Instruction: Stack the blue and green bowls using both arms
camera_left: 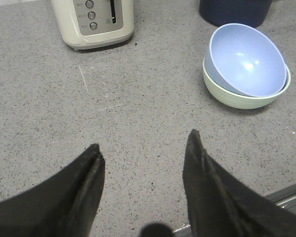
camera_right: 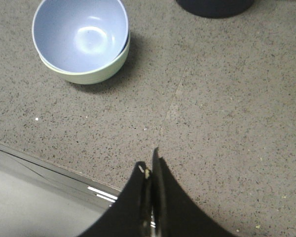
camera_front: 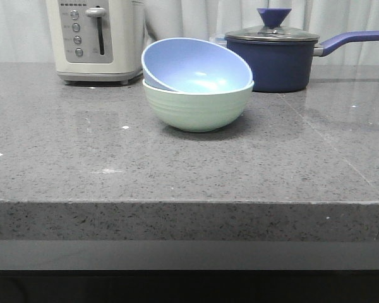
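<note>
Nearest the robot, the grey speckled tabletop (camera_front: pixel 82 170) ends in a thick stone edge, and neither arm appears in the front view. The left end effector (camera_left: pixel 145 148) hangs above bare stone with its two dark fingers spread wide and nothing between them. The right end effector (camera_right: pixel 150 163) also sits over bare stone close to the front edge, its fingers pressed together and gripping nothing.

Farther in, near the middle of the tabletop, the green bowl (camera_front: pixel 197 107) stands upright on its foot. The blue bowl (camera_front: pixel 196 66) lies nested inside it, tilted so its opening faces the front and its rim rises higher on the left. Both bowls are well apart from either end effector.

Behind them, a cream toaster (camera_front: pixel 95 39) stands at the back left, and a dark navy saucepan (camera_front: pixel 275 60) with a glass lid stands at the back right.
</note>
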Tool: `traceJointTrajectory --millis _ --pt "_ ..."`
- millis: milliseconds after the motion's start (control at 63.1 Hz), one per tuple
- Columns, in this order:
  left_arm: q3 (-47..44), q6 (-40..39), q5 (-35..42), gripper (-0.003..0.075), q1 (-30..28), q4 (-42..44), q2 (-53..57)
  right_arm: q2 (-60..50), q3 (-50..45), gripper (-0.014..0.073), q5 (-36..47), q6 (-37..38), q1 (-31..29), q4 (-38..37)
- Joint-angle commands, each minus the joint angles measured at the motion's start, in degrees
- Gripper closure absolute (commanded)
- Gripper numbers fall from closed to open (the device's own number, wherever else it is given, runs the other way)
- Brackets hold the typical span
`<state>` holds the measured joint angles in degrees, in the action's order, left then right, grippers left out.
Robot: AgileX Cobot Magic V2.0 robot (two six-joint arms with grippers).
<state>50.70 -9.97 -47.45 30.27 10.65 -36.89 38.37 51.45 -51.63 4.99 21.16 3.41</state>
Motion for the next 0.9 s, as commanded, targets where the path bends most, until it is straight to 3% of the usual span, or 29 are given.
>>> traceJointTrajectory --millis 0,301,380,539,618,888 --pt "1.38 -0.57 4.38 0.0353 -0.02 -0.02 -0.01 -1.34 0.56 0.0657 5.42 0.06 -0.02 -0.83" --pt "1.38 -0.57 4.38 0.0361 -0.02 -0.02 -0.01 -1.97 0.31 0.0657 6.29 -0.86 -0.02 -2.86" --pt "1.38 -0.57 4.38 0.0427 -0.02 -0.02 -0.01 -1.97 0.31 0.0657 6.29 -0.86 -0.02 -2.86" --pt "1.38 -0.57 4.15 0.0659 -0.02 -0.02 -0.01 -1.97 0.31 0.0657 6.09 -0.86 -0.02 -2.86" --pt "1.38 -0.57 4.15 0.0738 -0.02 -0.02 -0.01 -1.97 0.31 0.0657 5.97 -0.86 -0.02 -2.86" --pt "1.38 -0.57 4.15 0.074 -0.02 -0.02 -0.01 -1.97 0.31 0.0657 6.01 -0.86 -0.02 -2.86"
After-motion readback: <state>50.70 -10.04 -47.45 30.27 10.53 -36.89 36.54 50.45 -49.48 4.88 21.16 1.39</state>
